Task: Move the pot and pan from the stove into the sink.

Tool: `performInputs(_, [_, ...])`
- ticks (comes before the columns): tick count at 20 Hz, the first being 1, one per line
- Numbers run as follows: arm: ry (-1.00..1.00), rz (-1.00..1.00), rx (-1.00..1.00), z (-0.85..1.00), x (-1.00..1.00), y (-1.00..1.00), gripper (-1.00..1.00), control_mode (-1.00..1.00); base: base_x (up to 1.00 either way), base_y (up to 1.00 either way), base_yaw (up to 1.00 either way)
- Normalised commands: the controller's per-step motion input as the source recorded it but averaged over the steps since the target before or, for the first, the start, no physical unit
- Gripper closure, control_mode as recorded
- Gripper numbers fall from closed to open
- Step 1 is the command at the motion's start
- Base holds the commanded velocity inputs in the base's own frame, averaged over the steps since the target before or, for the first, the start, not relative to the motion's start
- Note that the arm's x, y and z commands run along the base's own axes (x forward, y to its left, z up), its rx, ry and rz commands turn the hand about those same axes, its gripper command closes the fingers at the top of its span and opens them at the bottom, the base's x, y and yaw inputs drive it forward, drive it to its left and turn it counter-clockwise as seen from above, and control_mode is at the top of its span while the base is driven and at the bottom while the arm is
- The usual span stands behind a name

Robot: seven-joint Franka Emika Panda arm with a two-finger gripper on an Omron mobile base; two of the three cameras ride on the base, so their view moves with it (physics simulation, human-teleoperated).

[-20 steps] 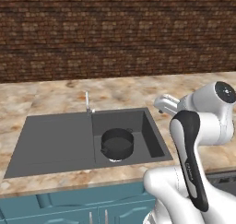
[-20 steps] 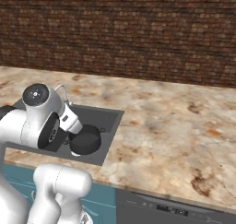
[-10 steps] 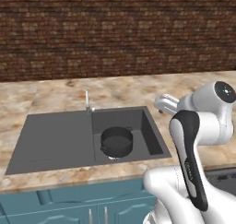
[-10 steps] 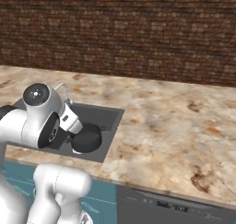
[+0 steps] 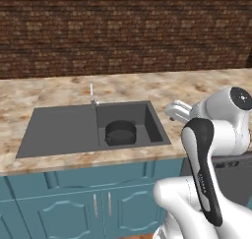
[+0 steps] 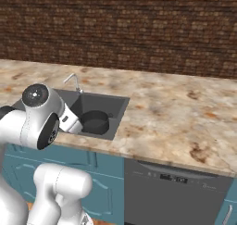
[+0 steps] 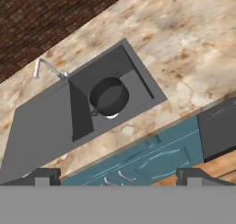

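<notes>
While the arm hangs above the counter edge, the pot (image 5: 120, 132) sits upright in the sunken basin of the sink (image 5: 59, 130), toward the basin's front, its dark open mouth facing up and its small side handles visible in the hand view. The drainboard lies flat to the basin's left in the left base view, and the thin silver faucet (image 5: 92, 94) stands at the sink's back edge, between drainboard and basin. The gripper (image 7: 115, 174) is held high over the teal cabinet fronts (image 7: 152, 158), well apart from the pot; its two dark fingertips (image 7: 44, 174) stand far apart near opposite sides of the hand view, with nothing between them. A speckled beige countertop (image 6: 176, 122) surrounds the sink, a brick wall (image 6: 139, 29) runs behind it, and a dark dishwasher front (image 6: 171, 191) sits under the counter to the sink's right.
</notes>
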Motion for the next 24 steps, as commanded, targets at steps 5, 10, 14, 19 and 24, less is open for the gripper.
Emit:
performInputs(5, [0.00, 0.00, 0.00, 0.00, 0.00, 0.00, -1.00, 1.00, -0.03, -0.11, -0.13])
performInputs(10, [0.00, 0.00, 0.00, 0.00, 0.00, 0.00, -1.00, 1.00, -0.01, -0.26, -0.38])
performInputs(14, [0.00, 0.00, 0.00, 0.00, 0.00, 0.00, -1.00, 1.00, 0.00, -0.20, -0.40])
performInputs(19, [0.00, 0.00, 0.00, 0.00, 0.00, 0.00, -1.00, 1.00, 0.00, -0.22, -0.38])
performInputs(24, [0.00, 0.00, 0.00, 0.00, 0.00, 0.00, -1.00, 1.00, 0.00, -0.22, -0.37])
